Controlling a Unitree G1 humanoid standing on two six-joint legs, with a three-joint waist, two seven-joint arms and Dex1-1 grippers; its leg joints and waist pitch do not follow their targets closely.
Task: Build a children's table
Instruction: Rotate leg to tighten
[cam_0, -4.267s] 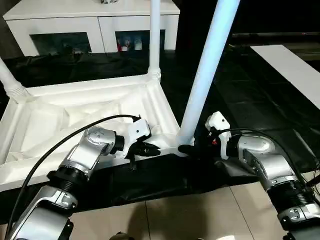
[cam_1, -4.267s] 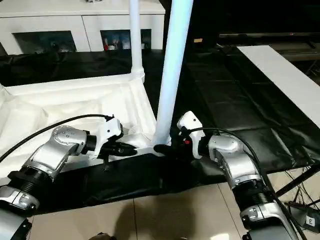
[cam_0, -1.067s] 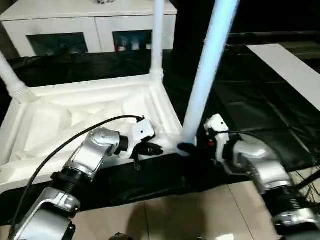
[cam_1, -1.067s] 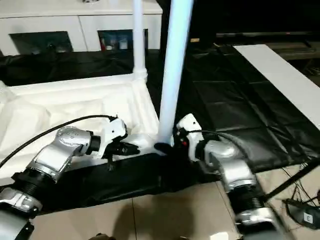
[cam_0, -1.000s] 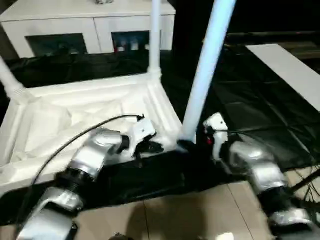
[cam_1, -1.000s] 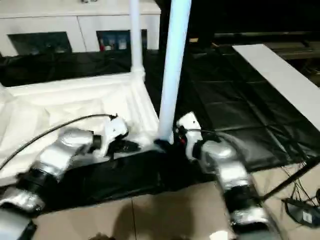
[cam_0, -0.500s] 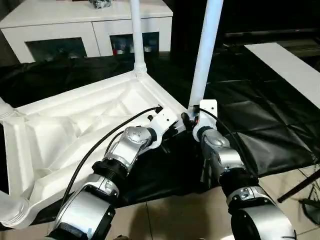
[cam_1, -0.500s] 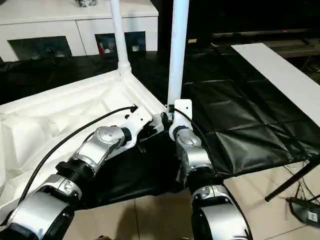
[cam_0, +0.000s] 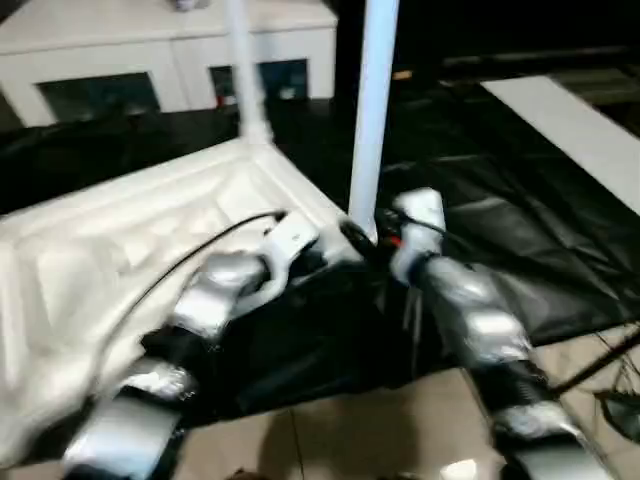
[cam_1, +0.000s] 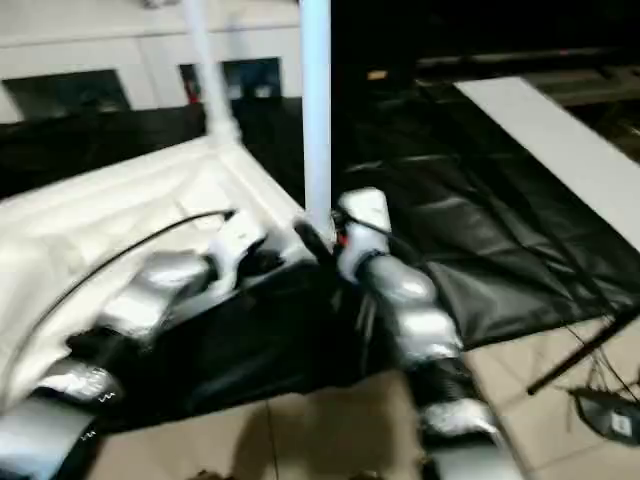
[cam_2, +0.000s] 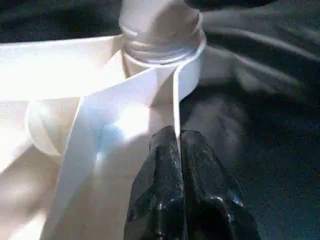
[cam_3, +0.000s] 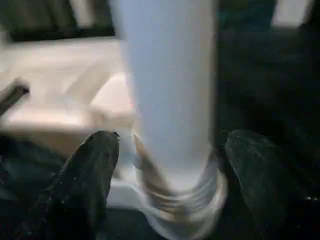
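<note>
Landmark: we place everything from the near leg (cam_0: 372, 110), the white tapered leg standing upright in the tabletop's corner socket closest to us.
Right gripper: our right gripper (cam_3: 167, 187) is at the foot of the near leg, its two black fingers (cam_3: 85, 175) spread wide, one on each side of the leg's ribbed base; we cannot tell whether they touch it.
Left gripper: our left gripper (cam_2: 176, 145) has its two black fingers pressed together on the thin rim wall of the tabletop, just beside the near leg's socket (cam_2: 162, 47).
Forearms: our silver forearms reach in from below, the left one (cam_0: 215, 295) on the left of the near leg, the right one (cam_0: 455, 300) on its right.
Tabletop: the white tabletop (cam_0: 110, 240) lies upside down, ribbed underside up, spreading left from the near leg over a black sheet (cam_0: 520, 230).
Far leg: a second white leg (cam_0: 243, 70) stands upright in the corner socket beyond and left of the near leg.
Cabinet: a white cabinet (cam_0: 150, 65) with glass-fronted compartments stands well beyond both legs.
</note>
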